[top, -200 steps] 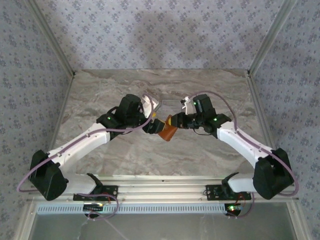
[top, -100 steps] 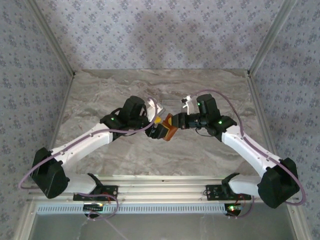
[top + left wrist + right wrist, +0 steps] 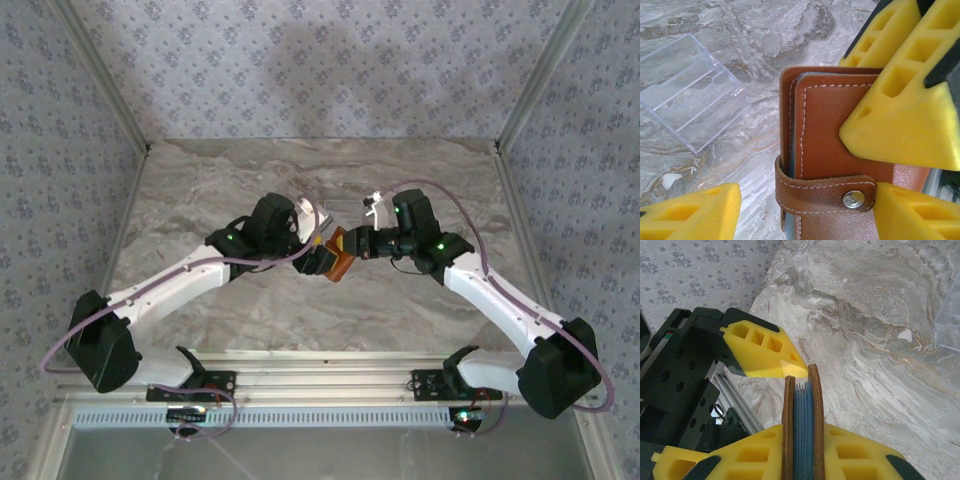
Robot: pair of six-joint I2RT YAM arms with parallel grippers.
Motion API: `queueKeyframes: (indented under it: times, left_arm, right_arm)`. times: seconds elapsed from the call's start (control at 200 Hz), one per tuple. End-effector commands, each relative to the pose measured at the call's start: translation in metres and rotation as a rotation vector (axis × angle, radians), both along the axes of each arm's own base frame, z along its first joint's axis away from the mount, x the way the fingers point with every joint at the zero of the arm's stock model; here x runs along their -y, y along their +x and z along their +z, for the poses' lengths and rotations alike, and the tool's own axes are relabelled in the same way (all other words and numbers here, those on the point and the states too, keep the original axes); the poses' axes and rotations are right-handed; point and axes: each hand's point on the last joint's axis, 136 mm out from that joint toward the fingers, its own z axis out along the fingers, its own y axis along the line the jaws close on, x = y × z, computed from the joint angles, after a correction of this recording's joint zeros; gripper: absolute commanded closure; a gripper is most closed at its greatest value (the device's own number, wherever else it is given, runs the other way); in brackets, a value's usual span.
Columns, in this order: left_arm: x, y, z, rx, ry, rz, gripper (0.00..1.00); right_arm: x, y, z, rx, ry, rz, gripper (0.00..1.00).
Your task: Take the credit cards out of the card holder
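While I am holding the tan leather card holder point(image 3: 830, 130) up between the two arms over the middle of the marble table point(image 3: 880, 340), the task is barely getting started. The right gripper point(image 3: 802, 440) is clamping the holder by its two covers, with yellow pads point(image 3: 750, 457) pressing on each side in the right wrist view. The left gripper point(image 3: 807, 200) is standing with its jaws apart: one finger is sitting well off to the side of the holder, the other just beside the strap end. It is not pinching anything.

The strap point(image 3: 810, 186) is wrapping round the holder's edge and its metal snap point(image 3: 853, 199) is looking fastened, so I am judging the holder as closed. The credit cards are not out yet, as far as I am judging. Between the covers I am seeing blue-grey layers edge-on, but I cannot tell whether they are cards or lining. A clear plastic tray point(image 3: 690, 95) is sitting on the table near the holder.

Done: holder gripped and raised. Left to do: popping the snap, opening the covers, pulling both cards out.

Writing: I am finding none readable. The leather is carrying no brand stamp, the tray no label, and the snap face is looking plain.
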Motion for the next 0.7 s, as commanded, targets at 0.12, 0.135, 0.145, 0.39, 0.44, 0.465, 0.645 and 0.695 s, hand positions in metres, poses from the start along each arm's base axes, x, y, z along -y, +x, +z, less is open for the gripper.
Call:
queueKeyframes:
  times: [0.12,0.135,0.145,0.39,0.44,0.465,0.645,0.695]
  left_arm:
    - [-0.033,0.031,0.012,0.136,0.085,0.197,0.37]
    - [-0.034,0.031,0.012,0.138,0.088,0.203,0.37]
    - [-0.035,0.032,0.012,0.141,0.088,0.207,0.37]
    - [-0.055,0.039,0.021,0.205,0.102,0.307,0.45]
    - [-0.058,0.040,0.023,0.213,0.109,0.321,0.45]
    - [-0.059,0.040,0.023,0.215,0.111,0.325,0.46]
    - [-0.057,0.035,0.029,0.195,0.070,0.302,0.46]
    - [-0.056,0.034,0.031,0.177,0.044,0.289,0.46]
  right_arm:
    - [-0.007,-0.012,0.026,0.012,0.047,0.038,1.00]
    - [-0.006,-0.012,0.026,0.011,0.046,0.037,1.00]
    - [-0.006,-0.012,0.026,0.011,0.045,0.036,1.00]
    - [-0.005,-0.013,0.021,-0.003,0.029,0.029,1.00]
    - [-0.005,-0.012,0.020,-0.003,0.026,0.027,1.00]
    - [-0.004,-0.012,0.019,-0.003,0.025,0.027,1.00]
    - [-0.005,-0.015,0.015,0.010,0.012,0.058,1.00]
    - [-0.004,-0.016,0.012,0.020,-0.003,0.071,1.00]
